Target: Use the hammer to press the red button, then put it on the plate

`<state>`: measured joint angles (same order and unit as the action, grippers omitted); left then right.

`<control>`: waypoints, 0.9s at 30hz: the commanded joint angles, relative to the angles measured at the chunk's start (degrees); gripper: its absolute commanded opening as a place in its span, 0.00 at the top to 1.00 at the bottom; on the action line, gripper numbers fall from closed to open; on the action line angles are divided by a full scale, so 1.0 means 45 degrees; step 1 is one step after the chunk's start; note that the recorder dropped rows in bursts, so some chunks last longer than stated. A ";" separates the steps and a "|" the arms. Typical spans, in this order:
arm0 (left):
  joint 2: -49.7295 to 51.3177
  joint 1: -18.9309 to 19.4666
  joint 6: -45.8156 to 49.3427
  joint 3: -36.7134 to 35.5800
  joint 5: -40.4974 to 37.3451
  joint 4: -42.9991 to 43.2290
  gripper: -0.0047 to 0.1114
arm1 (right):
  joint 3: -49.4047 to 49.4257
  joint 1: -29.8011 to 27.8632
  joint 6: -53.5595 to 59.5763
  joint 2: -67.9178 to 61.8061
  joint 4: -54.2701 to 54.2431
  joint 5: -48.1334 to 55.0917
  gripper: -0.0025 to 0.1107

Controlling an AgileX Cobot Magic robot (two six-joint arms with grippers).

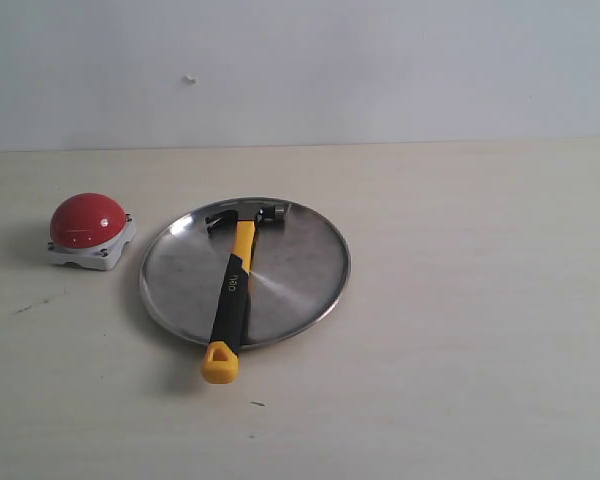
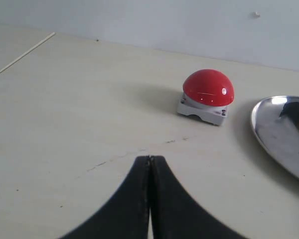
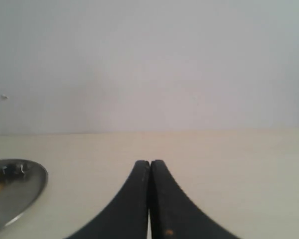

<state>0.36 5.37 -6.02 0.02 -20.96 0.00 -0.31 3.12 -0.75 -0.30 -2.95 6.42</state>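
Note:
The hammer (image 1: 232, 290) lies across the silver plate (image 1: 300, 265), its dark head at the far rim and its yellow looped end hanging over the near rim onto the table. The red button (image 1: 88, 222) sits on its white base to the left of the plate, apart from it. In the left wrist view my left gripper (image 2: 150, 160) is shut and holds nothing; the red button (image 2: 208, 88) and the plate's edge (image 2: 269, 132) lie well ahead of it. My right gripper (image 3: 149, 163) is shut too, with a slice of the plate (image 3: 27, 186) off to one side. Neither gripper shows in the exterior view.
The pale wooden table (image 1: 460, 330) runs back to a plain white wall (image 1: 380, 60). A thin dark scratch (image 2: 119, 159) marks the table just in front of the left gripper.

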 commanded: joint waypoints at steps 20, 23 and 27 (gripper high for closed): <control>-0.0081 0.0030 -0.0033 -0.0004 0.0062 -0.0205 0.96 | 0.0068 -0.1509 -0.0196 0.0066 0.0062 0.2251 0.98; -0.0081 0.0030 -0.0033 -0.0004 0.0062 -0.0205 0.96 | 0.0068 -0.1509 -0.0196 0.0066 0.0062 0.2251 0.98; -0.0081 0.0030 -0.0033 -0.0004 0.0062 -0.0205 0.96 | 0.0068 -0.1509 -0.0216 0.0066 0.0062 0.2251 0.98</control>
<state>0.36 5.37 -6.02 0.02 -20.96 0.00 -0.31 -3.30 -1.63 -0.30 -2.95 16.72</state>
